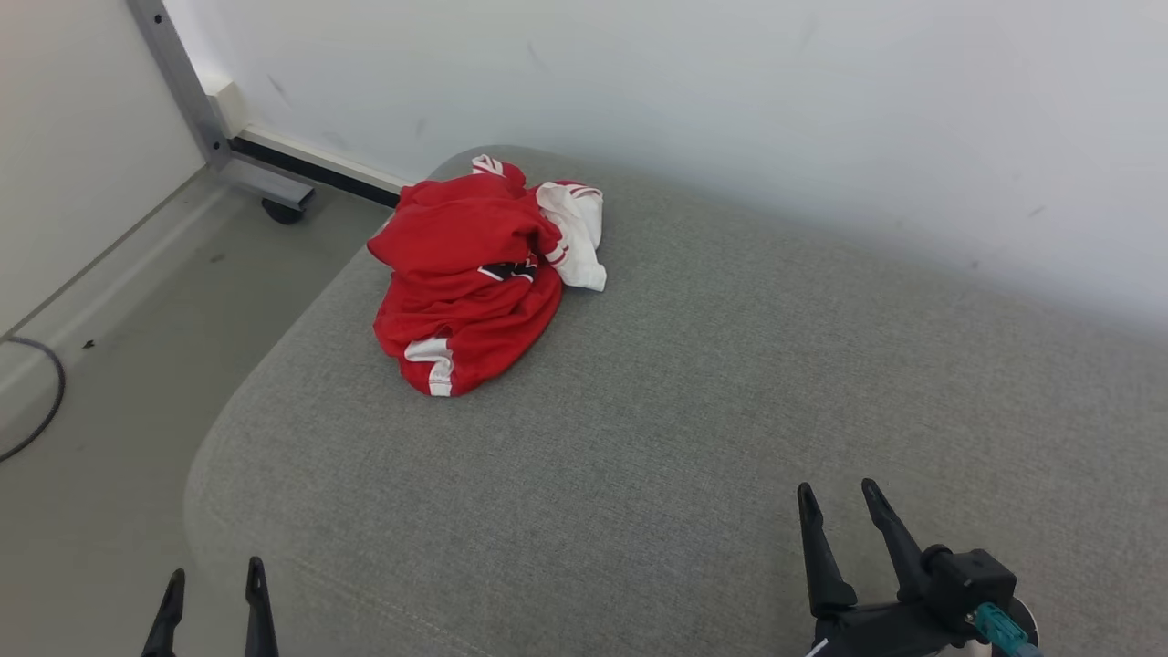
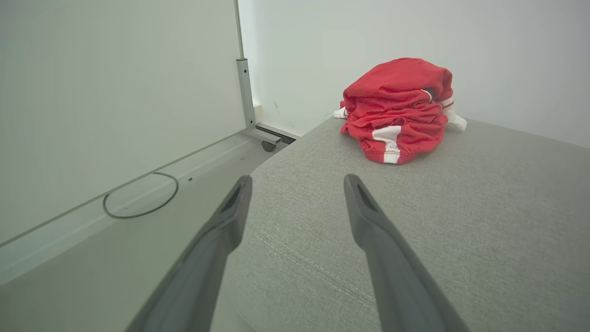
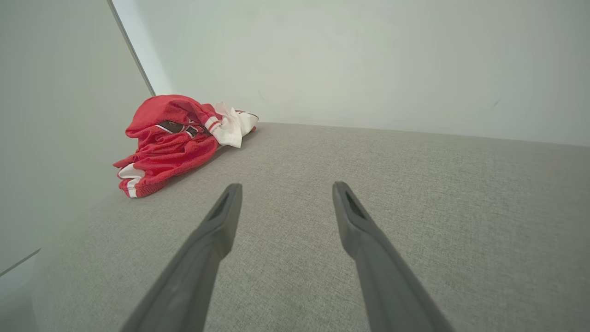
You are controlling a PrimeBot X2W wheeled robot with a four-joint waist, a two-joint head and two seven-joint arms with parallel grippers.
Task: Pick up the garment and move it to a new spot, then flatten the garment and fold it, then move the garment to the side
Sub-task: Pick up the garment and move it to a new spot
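The garment (image 1: 474, 274) is a red jersey with white sleeves and stripes, crumpled in a heap near the far left corner of a grey upholstered surface (image 1: 693, 401). The same heap of garment (image 2: 398, 110) rises ahead in the left wrist view, and the garment (image 3: 177, 138) lies at the upper left in the right wrist view. My left gripper (image 1: 216, 577) is open at the near left edge, far short of the heap. My right gripper (image 1: 838, 495) is open over the near right part, empty. Both grippers (image 2: 297, 183) (image 3: 286, 189) hold nothing between their fingers.
A white wall (image 1: 730, 82) runs behind the cushion. To the left the floor (image 1: 100, 429) drops away, with a metal frame leg and caster (image 1: 278, 208) at the back and a dark cable (image 1: 41, 401) looping along the baseboard.
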